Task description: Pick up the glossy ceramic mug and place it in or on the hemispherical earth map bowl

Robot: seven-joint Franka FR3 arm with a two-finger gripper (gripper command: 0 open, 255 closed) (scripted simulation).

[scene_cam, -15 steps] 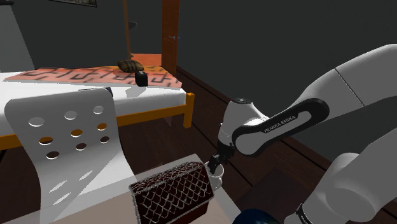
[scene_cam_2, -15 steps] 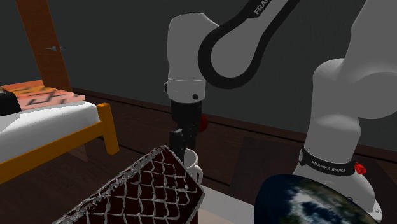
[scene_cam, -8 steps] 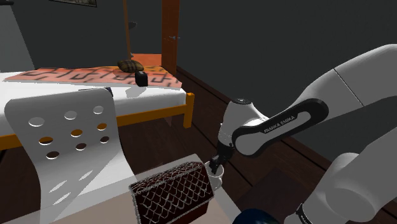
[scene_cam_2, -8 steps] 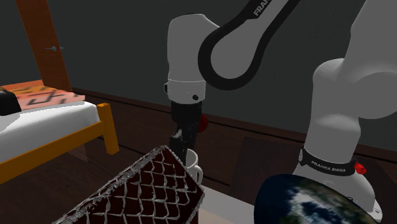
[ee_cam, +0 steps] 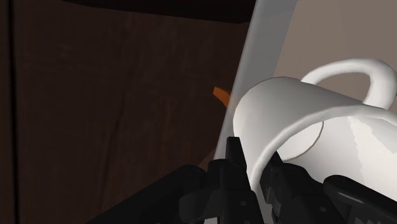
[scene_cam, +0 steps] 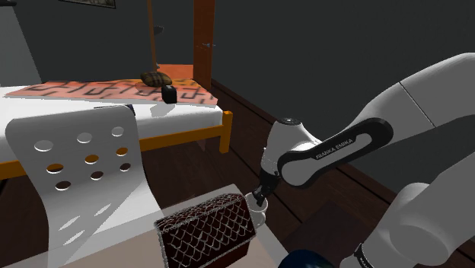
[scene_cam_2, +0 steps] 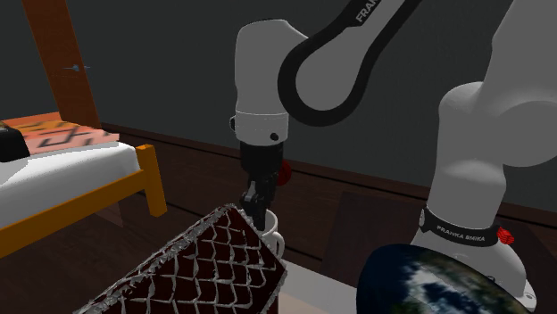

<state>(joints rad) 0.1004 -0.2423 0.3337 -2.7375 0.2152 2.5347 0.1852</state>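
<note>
Lower than a second ago, the gripper (scene_cam_2: 260, 207) has dropped onto the mug (scene_cam_2: 270, 234) and its tips have drawn together. In the wrist view the black fingers (ee_cam: 232, 159) are clenched on the white mug's wall, one against the outside and the other inside the rim, with the handle on the far side of the cup from them. In the second exterior view the mug stands upright at lower centre, on the white table (scene_cam_2: 312, 287), just behind the right end of a brown box (scene_cam_2: 201, 268) covered in a scale-like mesh; its handle points to the frame's right. The globe-patterned bowl (scene_cam_2: 437, 281) sits in the lower right corner, apart from the mug, in front of the arm's white base. In the shoulder view the arm reaches down from the right to the mug at lower centre. A white chair back (scene_cam: 84, 167) with round holes fills the lower left. A wooden bed (scene_cam: 175, 126) with an orange patterned cover lies at upper left, over dark floor.
</note>
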